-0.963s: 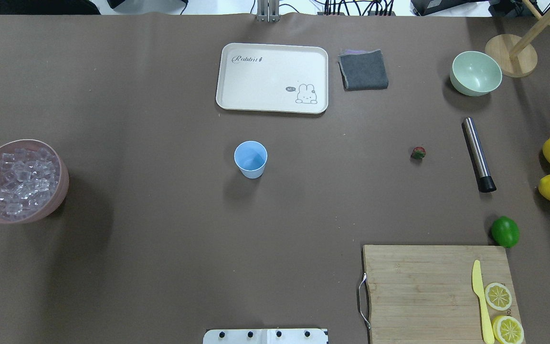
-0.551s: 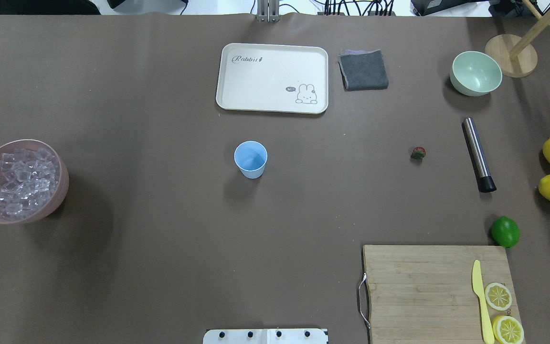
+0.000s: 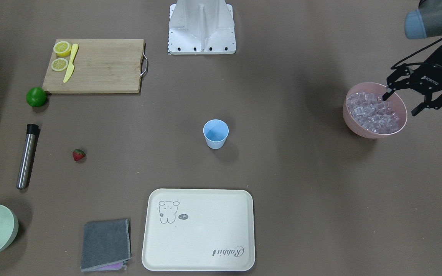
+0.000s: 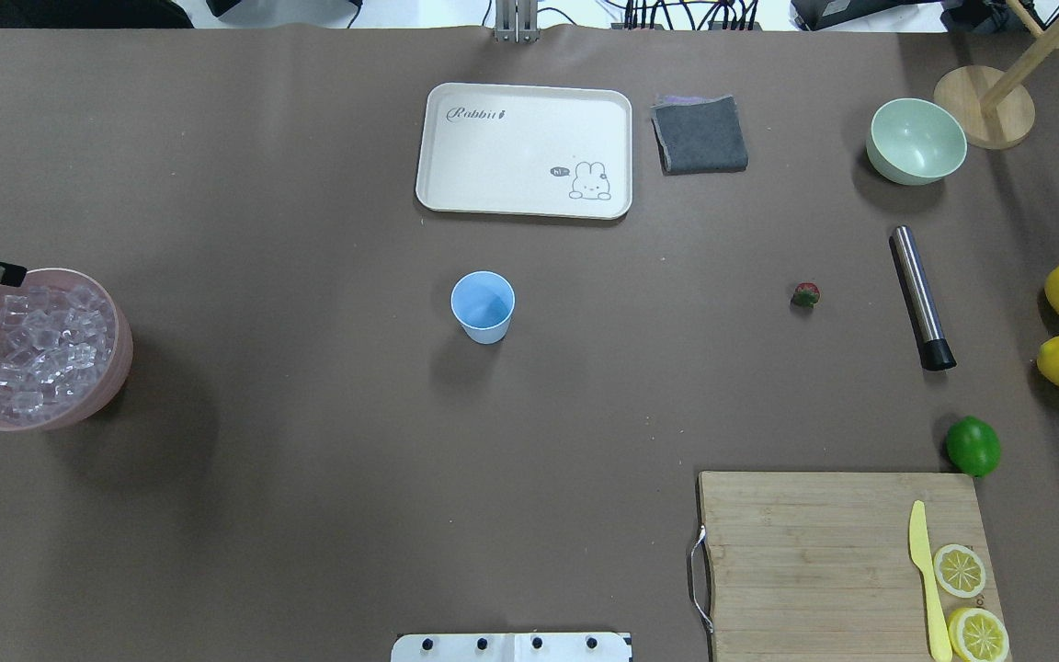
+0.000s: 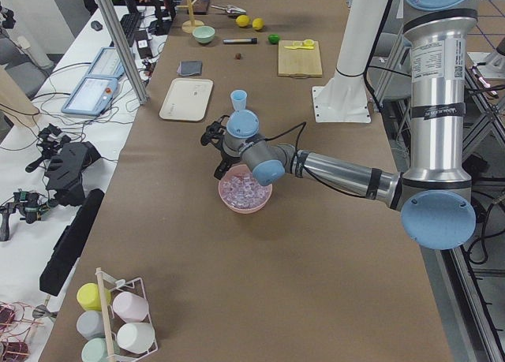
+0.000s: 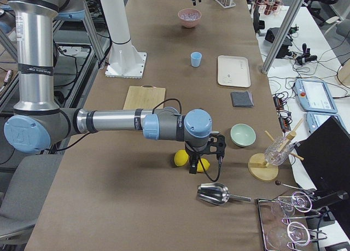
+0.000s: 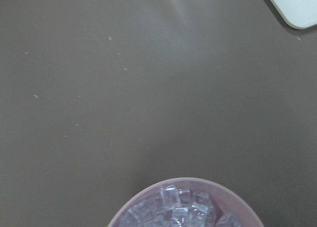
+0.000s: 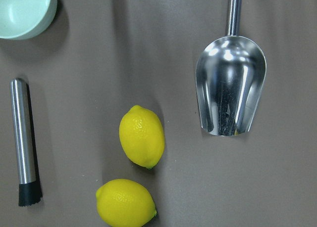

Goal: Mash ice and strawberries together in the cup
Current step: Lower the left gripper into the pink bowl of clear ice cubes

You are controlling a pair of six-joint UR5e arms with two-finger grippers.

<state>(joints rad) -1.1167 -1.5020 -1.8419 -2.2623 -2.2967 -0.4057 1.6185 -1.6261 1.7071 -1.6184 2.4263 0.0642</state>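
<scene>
One step in hand: ice (image 3: 374, 113) pickup. Left gripper (image 3: 400, 105) jaws spread above it; right gripper (image 6: 201, 162) jaws, open. Next: descend, clamp cubes, carry to cup (image 3: 216, 132).

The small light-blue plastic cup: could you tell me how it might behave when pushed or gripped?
The small light-blue plastic cup looks empty, so it is probably light and would slide easily. It stands upright on a base narrower than its rim, so a high push may tip it.
</scene>
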